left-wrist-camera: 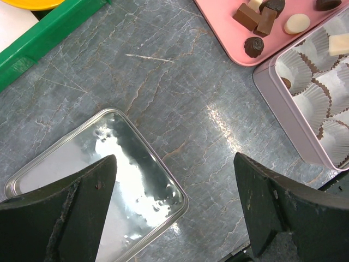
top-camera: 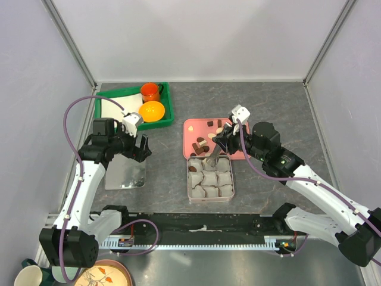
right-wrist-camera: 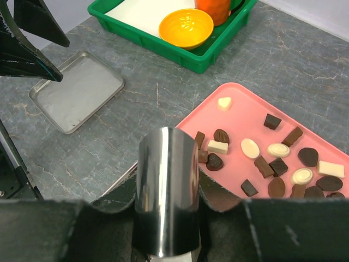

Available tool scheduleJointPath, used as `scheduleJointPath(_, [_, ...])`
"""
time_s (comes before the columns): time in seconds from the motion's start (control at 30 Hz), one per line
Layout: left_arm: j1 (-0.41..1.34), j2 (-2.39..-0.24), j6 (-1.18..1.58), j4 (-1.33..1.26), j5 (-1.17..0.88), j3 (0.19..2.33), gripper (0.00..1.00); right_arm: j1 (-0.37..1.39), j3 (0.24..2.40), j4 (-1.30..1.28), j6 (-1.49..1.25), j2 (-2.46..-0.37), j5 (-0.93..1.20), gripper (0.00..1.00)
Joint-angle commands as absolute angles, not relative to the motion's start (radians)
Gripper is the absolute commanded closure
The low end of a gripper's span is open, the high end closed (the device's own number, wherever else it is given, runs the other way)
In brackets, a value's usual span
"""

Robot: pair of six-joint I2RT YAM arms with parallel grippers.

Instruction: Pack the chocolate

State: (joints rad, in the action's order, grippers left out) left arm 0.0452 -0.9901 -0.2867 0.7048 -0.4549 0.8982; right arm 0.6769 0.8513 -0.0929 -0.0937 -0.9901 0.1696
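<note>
The chocolate (top-camera: 205,140) lies as small dark and cream pieces on a pink tray (top-camera: 191,125). In front of it stands the square tin (top-camera: 209,179) with grey paper cups; one cup holds a brown piece (left-wrist-camera: 339,43). My right gripper (top-camera: 221,143) is shut on shiny metal tongs (right-wrist-camera: 166,185), whose tips reach down over the tin's back row. The pieces (right-wrist-camera: 272,164) show beyond the tongs. My left gripper (left-wrist-camera: 174,164) hangs open over the corner of the silver lid (left-wrist-camera: 82,158), holding nothing.
A green tray (top-camera: 104,116) at the back left holds an orange bowl (top-camera: 152,111), an orange mug (top-camera: 150,91) and white paper. The silver lid (top-camera: 125,174) lies flat left of the tin. Grey walls close in both sides.
</note>
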Motion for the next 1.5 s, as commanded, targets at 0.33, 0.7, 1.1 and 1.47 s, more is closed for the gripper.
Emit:
scheduleJointPath(0.33, [0.038, -0.973, -0.313, 0.696, -0.457, 0.919, 0.05, 0.681, 0.853, -0.06, -0.094, -0.974, 0.167, 0.59])
scheduleJointPath(0.7, [0.04, -0.966, -0.308, 0.703, -0.459, 0.917, 0.05, 0.681, 0.893, -0.034, -0.095, -0.966, 0.155, 0.68])
scheduleJointPath(1.1, [0.038, -0.954, -0.313, 0.706, -0.459, 0.919, 0.05, 0.677, 1.017, 0.193, -0.072, -1.194, -0.04, 0.8])
scheduleJointPath(1.47, [0.038, -0.95, -0.327, 0.707, -0.445, 0.911, 0.05, 0.643, 1.055, 0.362, -0.008, -1.471, -0.19, 0.73])
